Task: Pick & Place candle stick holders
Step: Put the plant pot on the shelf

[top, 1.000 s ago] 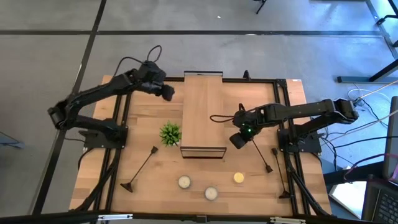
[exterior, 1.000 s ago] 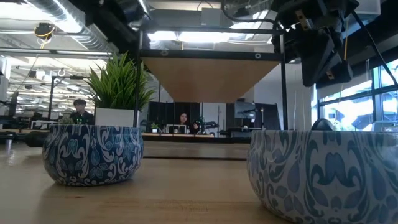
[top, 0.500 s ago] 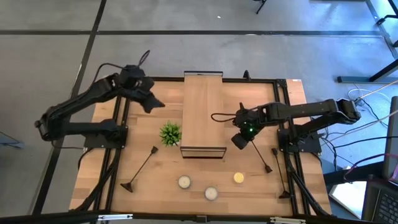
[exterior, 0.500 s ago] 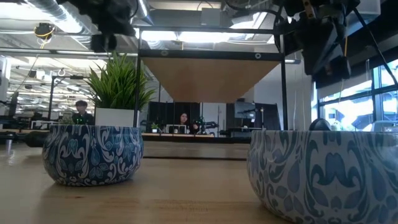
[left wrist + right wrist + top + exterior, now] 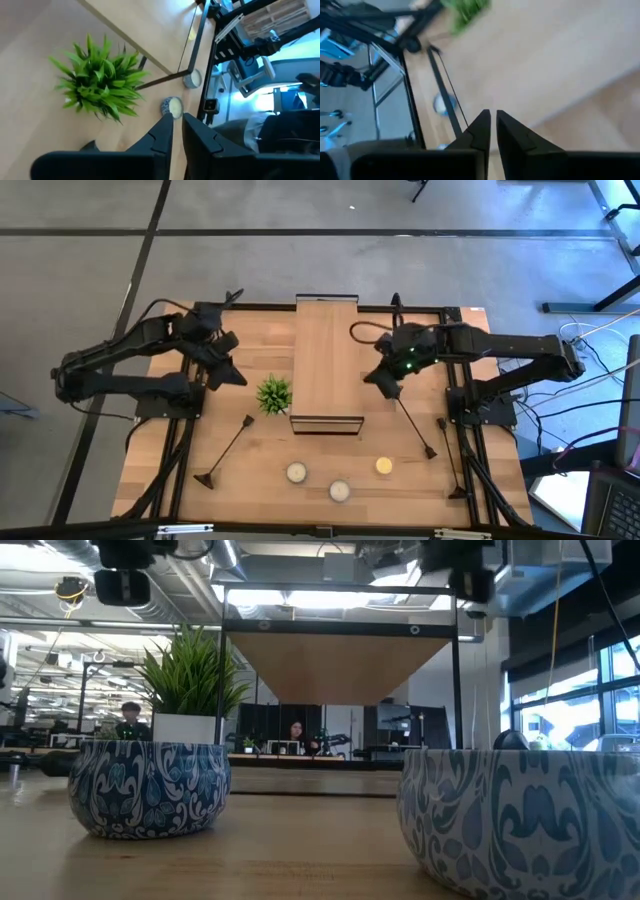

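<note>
One candle stick holder (image 5: 226, 450), a thin black rod, lies on the table at the near left, its round base (image 5: 205, 478) toward the near edge; it also shows in the left wrist view. A second holder (image 5: 416, 428) lies at the near right, below my right gripper. My left gripper (image 5: 228, 375) hovers left of the small green plant (image 5: 274, 394), its fingers (image 5: 165, 132) a narrow gap apart and holding nothing. My right gripper (image 5: 385, 385) hangs at the right side of the wooden riser (image 5: 327, 340), its fingers (image 5: 480, 127) also a slit apart and holding nothing.
Three small round candles (image 5: 296, 472), (image 5: 340, 490), (image 5: 384, 466) sit near the front edge and fill the low view as blue-patterned cups (image 5: 150, 785). The riser's black frame (image 5: 327, 420) stands mid-table. Another thin dark rod (image 5: 450, 458) lies by the right rail.
My left gripper has swung from the riser's far left corner toward the table's left and near edge, ending beside the plant. My right gripper has risen and drawn a little toward the far edge, away from the holder on the right. Both holders lie as before.
</note>
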